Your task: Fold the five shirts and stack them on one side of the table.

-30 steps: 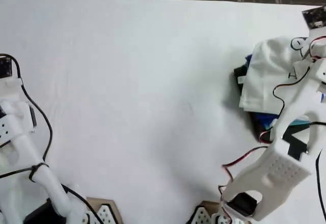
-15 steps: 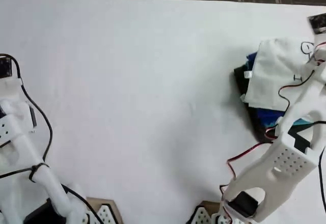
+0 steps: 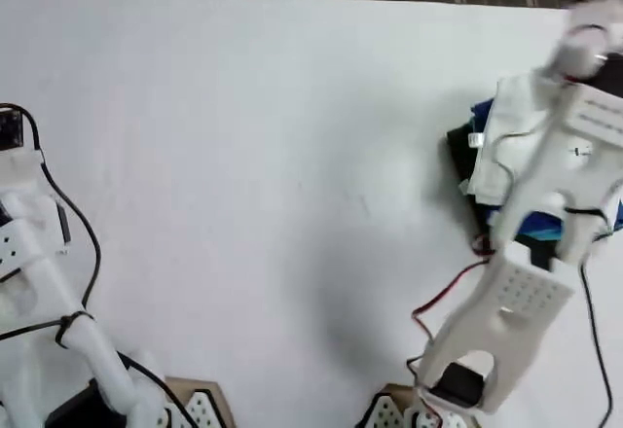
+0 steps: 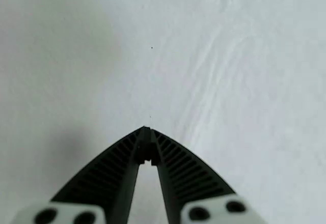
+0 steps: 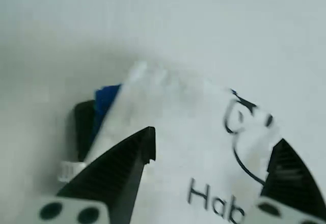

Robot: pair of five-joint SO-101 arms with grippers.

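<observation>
Hanging over the shirt stack point(image 3: 492, 146) — white shirt point(image 5: 193, 147) topmost — right jaws spread; left jaws pressed together above table point(image 4: 229, 56).

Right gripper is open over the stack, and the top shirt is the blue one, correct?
No, the top shirt is white; the blue shirt and a black shirt only peek out at the edge beneath it, as the right wrist view shows. The right gripper is indeed open over the stack.
</observation>
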